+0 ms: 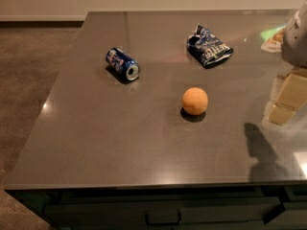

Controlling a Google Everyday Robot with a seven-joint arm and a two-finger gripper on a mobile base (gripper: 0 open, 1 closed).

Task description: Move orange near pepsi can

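The orange (195, 100) sits on the dark grey counter (105, 143), a little right of its middle. The pepsi can (123, 64) lies on its side to the orange's upper left, silver top facing front-right, well apart from the orange. My gripper (296, 37) shows as a grey blurred shape with pale tan fingers at the right edge, above the counter, to the right of and beyond the orange. It touches neither the orange nor the can. Its shadow falls on the counter at the front right.
A dark blue crumpled chip bag (209, 46) lies behind the orange. The pale tan block shapes (288, 97) at the right edge are my gripper's fingers. The counter's front edge drops to dark cabinet doors (163, 210); brown floor (29, 71) lies to the left.
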